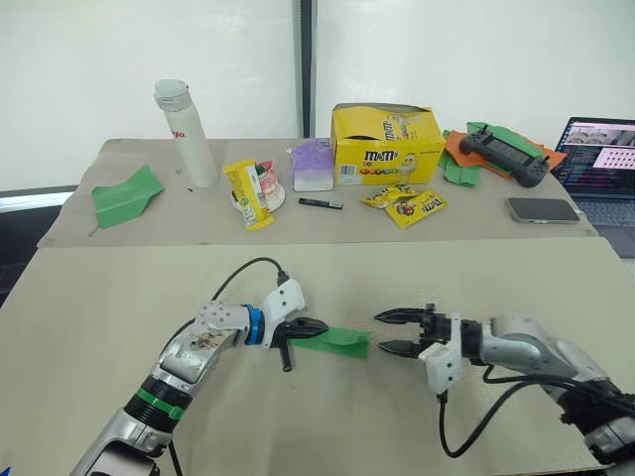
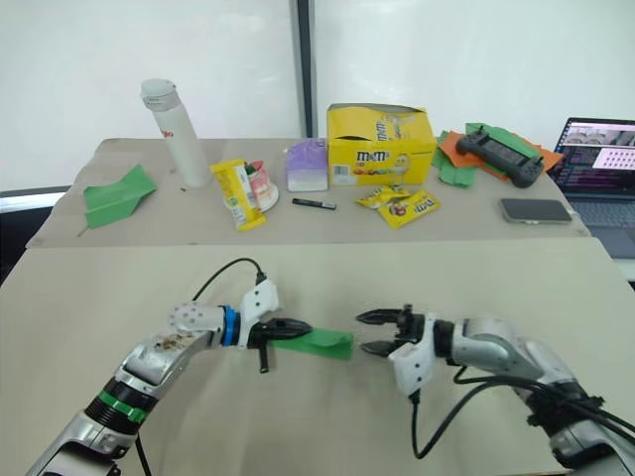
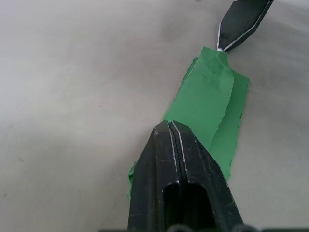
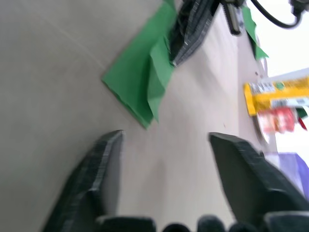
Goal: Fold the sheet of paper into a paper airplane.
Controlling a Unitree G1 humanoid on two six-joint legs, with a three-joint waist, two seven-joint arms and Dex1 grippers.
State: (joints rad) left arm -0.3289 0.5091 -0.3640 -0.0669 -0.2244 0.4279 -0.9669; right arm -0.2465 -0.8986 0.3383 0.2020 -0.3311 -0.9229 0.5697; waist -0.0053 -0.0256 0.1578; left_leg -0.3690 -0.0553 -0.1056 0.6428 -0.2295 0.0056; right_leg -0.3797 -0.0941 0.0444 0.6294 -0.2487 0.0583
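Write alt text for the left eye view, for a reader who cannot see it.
The left gripper pinches one end of a folded green paper airplane just above a beige table, while the open right gripper faces its other end, not touching it. Behind, a second table holds a white bottle, a yellow candy box and other clutter.

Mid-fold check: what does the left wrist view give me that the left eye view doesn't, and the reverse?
Left wrist view: the left gripper seen close, fingers pressed shut on the folded paper airplane, with its layered creases plain.

Left eye view: the whole layout, with the right gripper open just off the paper's free end, plus the back table's yellow candy box, white bottle and broader green dart.

Both: the green paper held by the left gripper over the tan table.
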